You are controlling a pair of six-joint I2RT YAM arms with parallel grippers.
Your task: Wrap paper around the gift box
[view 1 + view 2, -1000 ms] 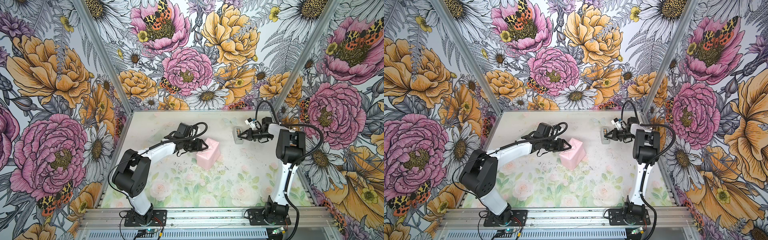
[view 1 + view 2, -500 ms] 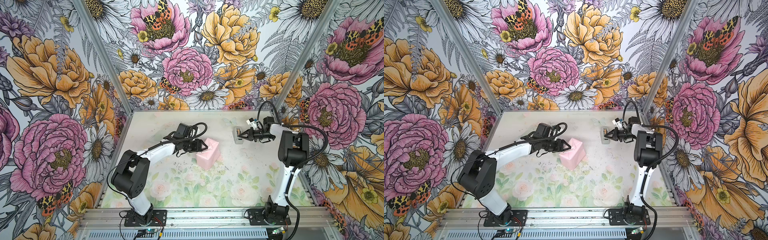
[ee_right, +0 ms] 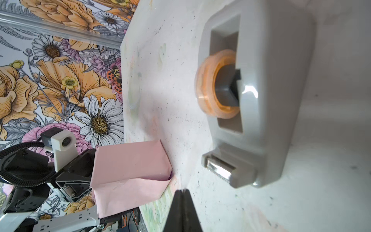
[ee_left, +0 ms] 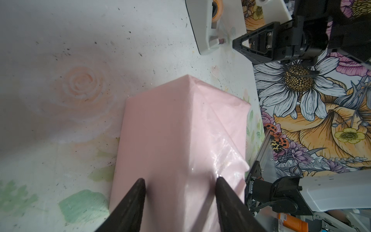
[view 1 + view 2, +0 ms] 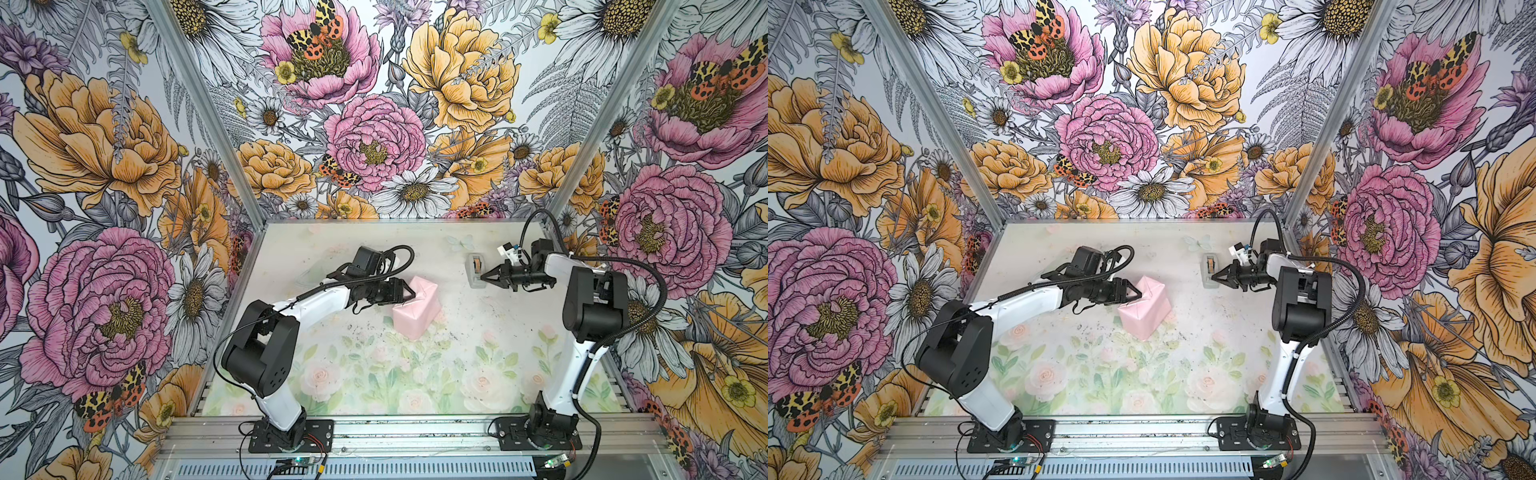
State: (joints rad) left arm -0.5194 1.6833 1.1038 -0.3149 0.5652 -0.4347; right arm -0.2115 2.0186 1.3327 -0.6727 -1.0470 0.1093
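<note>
Taping stage: paper folded round the box, seal not yet on
The gift box is hidden inside the pink paper, which sits mid-table. The left hand, half spread, rests both fingertips on the paper at one end. The right hand, pinched shut and empty, points at the tape dispenser. Likely next: pull a strip and seal the loose end flap

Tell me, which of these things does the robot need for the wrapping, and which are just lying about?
Part of the job: pink paper, folded round the hidden gift box; tape dispenser; left gripper, open, against the paper; right gripper, shut, by the dispenser.
Just backdrop: rose-printed table; flowered walls.
</note>
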